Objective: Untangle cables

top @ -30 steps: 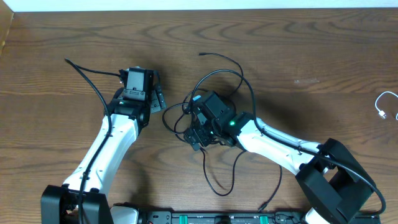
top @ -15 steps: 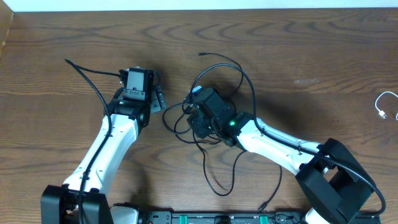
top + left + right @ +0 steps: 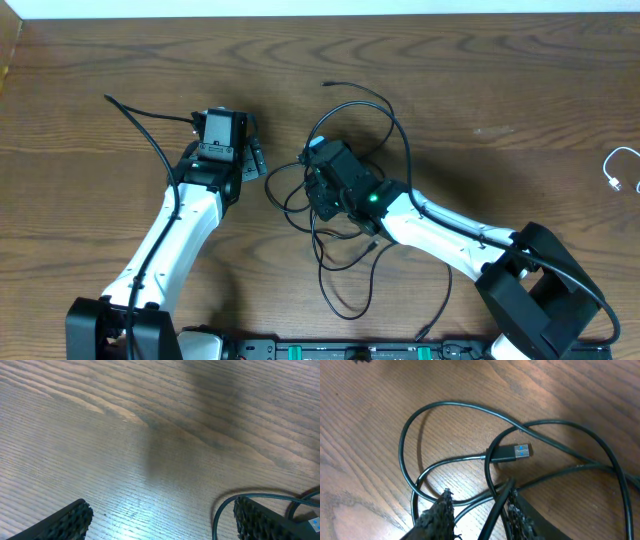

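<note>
I see my right gripper (image 3: pixel 480 494) narrowed around a strand of thin black cables (image 3: pixel 447 404) mid brown wooden table (image 3: pixel 500 80), clamped or not I cannot tell, while my left gripper (image 3: pixel 162 506) is wide open.

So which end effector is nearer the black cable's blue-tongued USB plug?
Right. The right end effector sits among the cables, straddling one just short of the USB plug; the left end effector hovers beside them, over the table.

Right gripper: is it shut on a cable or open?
Cannot tell. In the wrist view the right gripper has a black cable between its fingers, but a gap shows beside it.
</note>
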Controlling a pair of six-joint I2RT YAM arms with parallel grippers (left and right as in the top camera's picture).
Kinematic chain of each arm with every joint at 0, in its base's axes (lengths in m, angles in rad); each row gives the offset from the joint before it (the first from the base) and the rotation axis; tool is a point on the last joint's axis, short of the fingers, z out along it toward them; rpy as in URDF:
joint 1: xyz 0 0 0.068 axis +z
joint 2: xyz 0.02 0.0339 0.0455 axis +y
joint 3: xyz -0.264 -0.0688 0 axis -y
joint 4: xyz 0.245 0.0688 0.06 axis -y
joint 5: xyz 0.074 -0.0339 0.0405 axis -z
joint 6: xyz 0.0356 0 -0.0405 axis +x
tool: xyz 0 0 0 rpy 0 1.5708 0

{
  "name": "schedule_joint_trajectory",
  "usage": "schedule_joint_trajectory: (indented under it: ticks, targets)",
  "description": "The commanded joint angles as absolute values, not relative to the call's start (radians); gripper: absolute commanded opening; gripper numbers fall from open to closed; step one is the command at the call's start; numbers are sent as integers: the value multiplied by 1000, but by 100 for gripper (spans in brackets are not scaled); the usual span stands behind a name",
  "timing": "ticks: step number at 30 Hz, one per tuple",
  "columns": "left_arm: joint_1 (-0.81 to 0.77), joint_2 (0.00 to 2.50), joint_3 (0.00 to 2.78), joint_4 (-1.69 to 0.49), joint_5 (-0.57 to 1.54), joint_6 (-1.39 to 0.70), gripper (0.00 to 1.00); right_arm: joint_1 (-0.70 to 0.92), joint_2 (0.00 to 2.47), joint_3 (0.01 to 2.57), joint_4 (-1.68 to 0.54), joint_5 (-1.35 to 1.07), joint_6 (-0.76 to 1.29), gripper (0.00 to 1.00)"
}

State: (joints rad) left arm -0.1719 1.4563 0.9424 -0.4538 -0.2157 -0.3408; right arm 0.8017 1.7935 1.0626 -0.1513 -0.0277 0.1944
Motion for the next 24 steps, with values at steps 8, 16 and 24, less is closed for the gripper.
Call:
schedule_joint_trajectory:
  ticks: [8,16,24]
  targets:
    - [-169,1441,953,-460,-229,-350,91,797,1788,1060,-123,-6,193,47]
    - [-169,1441,953,-460,-229,-350,91,782,1788,1060,-122,-6,193,78]
    - [-169,1441,953,-460,-229,-350,91,773,1767,1060,-122,-6,194,74]
